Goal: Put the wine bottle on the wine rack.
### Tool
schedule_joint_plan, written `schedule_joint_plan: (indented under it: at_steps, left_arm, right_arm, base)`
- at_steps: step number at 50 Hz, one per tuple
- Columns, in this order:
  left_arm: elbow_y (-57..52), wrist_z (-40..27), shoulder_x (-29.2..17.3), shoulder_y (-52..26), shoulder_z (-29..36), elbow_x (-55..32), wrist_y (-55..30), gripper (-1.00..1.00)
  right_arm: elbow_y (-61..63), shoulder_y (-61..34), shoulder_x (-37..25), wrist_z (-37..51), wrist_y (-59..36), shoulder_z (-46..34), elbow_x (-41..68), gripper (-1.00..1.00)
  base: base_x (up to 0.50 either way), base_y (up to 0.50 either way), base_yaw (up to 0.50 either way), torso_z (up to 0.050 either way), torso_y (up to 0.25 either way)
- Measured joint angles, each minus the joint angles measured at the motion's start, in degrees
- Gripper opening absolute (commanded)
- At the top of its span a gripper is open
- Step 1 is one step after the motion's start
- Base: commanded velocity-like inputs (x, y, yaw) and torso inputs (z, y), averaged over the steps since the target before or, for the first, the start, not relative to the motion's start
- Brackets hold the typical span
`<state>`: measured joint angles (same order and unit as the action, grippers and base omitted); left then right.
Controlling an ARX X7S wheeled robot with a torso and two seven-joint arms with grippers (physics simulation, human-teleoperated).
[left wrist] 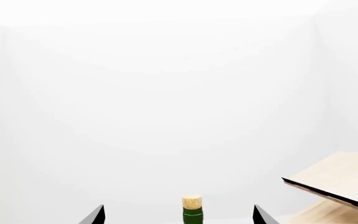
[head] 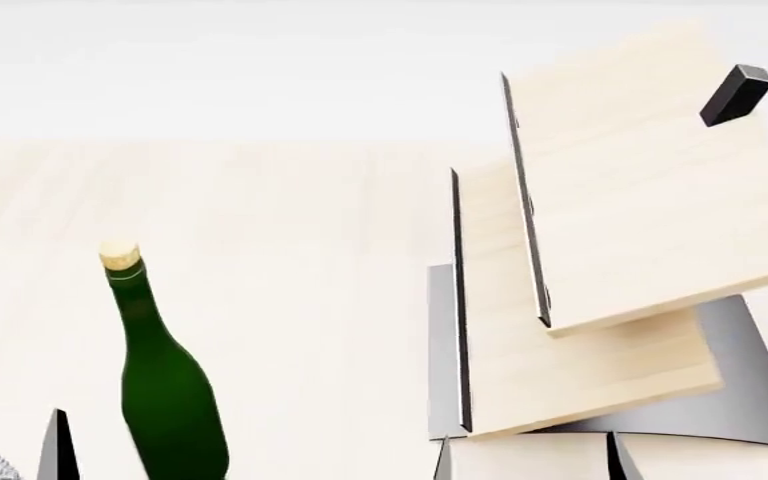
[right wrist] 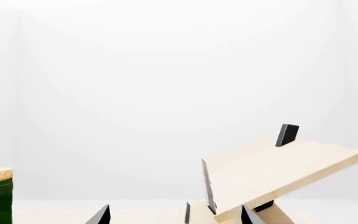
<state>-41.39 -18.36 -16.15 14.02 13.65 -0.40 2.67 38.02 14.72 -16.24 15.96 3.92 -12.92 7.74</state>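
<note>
Both claws gape; glossy green wine bottle [head: 167, 385] stands beside slanted pale-wood wine rack [head: 598, 260]

No writing to read anywhere. The bottle [head: 164, 380] carries no label (plain green glass, bare cork), and the rack [head: 598, 250] panels are unmarked.

Bare white walls [left wrist: 166, 93], evenly lit — a pale wood tabletop [head: 291, 220] below them.

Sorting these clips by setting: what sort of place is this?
Probably a simulated tabletop in a bare white room: a wine bottle stands beside a stepped wooden wine rack on a pale wood table.
</note>
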Motion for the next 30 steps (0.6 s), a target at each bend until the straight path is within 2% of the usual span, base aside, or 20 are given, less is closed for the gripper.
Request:
schedule_joint_plan:
  at_steps: [16,30]
  left_arm:
    - [0.3,-0.4,-0.4,-0.1,0.3,-0.1,0.3,1.0]
    - [0.3,-0.8,-0.7,-0.1,0.6,-0.2,0.3,1.0]
  right_arm:
    - [-0.1,0.0,-0.3,0.4,0.2,-0.4,0.0,1.0]
    - [-0.4,-0.2,-0.6,0.8,0.1,-0.9,-0.3,1.0]
  base:
    - [0.0,-0.13,0.0,0.0,0.0]
    - [0.0,-0.02,0.0,0.0,0.0]
